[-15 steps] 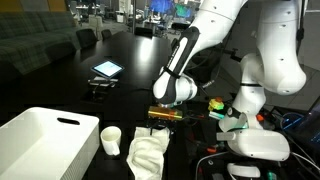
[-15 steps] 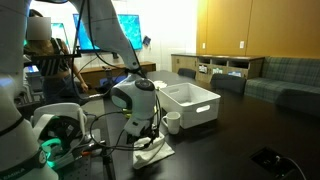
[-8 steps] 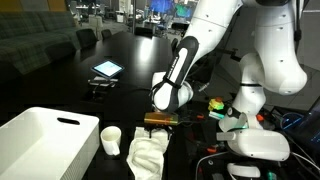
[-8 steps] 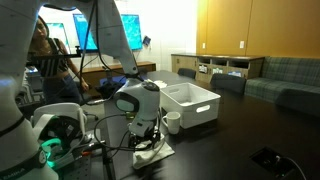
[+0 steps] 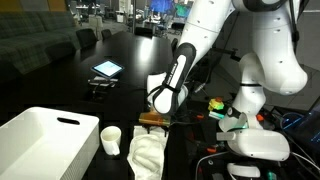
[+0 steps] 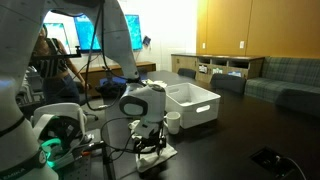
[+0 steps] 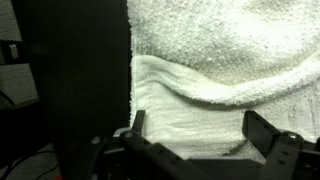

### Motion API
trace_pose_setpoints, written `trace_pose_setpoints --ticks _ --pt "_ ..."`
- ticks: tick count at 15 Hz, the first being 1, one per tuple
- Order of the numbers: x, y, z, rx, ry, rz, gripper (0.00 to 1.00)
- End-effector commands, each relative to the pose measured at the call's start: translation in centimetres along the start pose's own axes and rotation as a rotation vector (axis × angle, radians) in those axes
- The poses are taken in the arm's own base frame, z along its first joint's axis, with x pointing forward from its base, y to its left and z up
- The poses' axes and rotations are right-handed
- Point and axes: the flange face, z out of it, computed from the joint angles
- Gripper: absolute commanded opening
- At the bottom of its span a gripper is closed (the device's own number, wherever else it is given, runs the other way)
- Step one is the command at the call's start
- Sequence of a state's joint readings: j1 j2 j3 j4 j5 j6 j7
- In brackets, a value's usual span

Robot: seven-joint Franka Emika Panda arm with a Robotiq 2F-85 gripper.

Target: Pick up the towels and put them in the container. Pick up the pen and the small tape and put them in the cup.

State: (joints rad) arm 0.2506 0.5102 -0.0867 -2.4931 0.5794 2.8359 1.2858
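The towels (image 5: 150,155) lie in an off-white heap on the black table, close to its near edge, and also show in the other exterior view (image 6: 157,156). In the wrist view the towels (image 7: 215,60) fill most of the picture, a coarse cloth lying over a smoother one. My gripper (image 5: 153,123) hangs just above the heap, open, with its fingers either side of the cloth (image 7: 200,135) and nothing held. The cup (image 5: 110,140) stands beside the towels. The container (image 5: 40,140) sits past the cup. The pen and the small tape are out of view.
A tablet (image 5: 106,69) lies further back on the table. The robot's white base (image 5: 255,140) and cables crowd the side by the towels, with a colourful object (image 5: 215,105) near them. A small black item (image 6: 268,157) lies apart on the table.
My gripper has come down and shifted a little toward the cup, closing in on the towel heap. It stayed open. The towels, cup and container have not moved.
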Motion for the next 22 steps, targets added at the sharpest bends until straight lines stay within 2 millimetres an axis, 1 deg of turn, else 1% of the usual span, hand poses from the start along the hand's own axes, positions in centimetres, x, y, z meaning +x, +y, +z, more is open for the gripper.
trace_pose_setpoints --ticks 1,2,3,4,5,11,12,13,14,15,16,17,18,19,20,21,22 --pt "-0.1 -1.5 0.5 -0.005 0.036 0.017 0.99" --pt "-0.2 -1.7 0.5 -0.004 0.04 0.014 0.93" --pt "-0.4 -1.9 0.5 -0.008 0.041 0.011 0.74" --pt "-0.5 -2.0 0.4 -0.008 0.045 0.008 0.68" --pt "-0.6 -2.2 0.2 -0.006 0.049 0.006 0.58" --pt "-0.9 -2.9 -0.5 0.006 0.068 0.004 0.13" --pt "-0.9 -3.0 -0.7 0.005 0.069 0.003 0.07" --pt "-0.9 -3.0 -0.9 0.005 0.07 -0.001 0.03" --pt "-0.8 -2.9 -1.3 0.014 0.077 -0.005 0.01" --pt "-0.5 -2.5 -2.2 0.029 0.093 -0.012 0.01" --pt "-0.1 -2.1 -3.0 0.033 0.115 -0.017 0.04" --pt "0.4 -1.4 -4.5 0.051 0.156 -0.02 0.04" --pt "0.8 -1.0 -5.5 0.059 0.189 -0.02 0.04" --pt "1.3 -0.7 -7.0 0.076 0.237 -0.025 0.04" --pt "1.5 -0.8 -7.7 0.092 0.282 -0.029 0.04" --pt "1.4 -1.7 -8.7 0.11 0.338 -0.035 0.04" --pt "1.5 -2.1 -10.4 0.122 0.388 -0.035 0.04"
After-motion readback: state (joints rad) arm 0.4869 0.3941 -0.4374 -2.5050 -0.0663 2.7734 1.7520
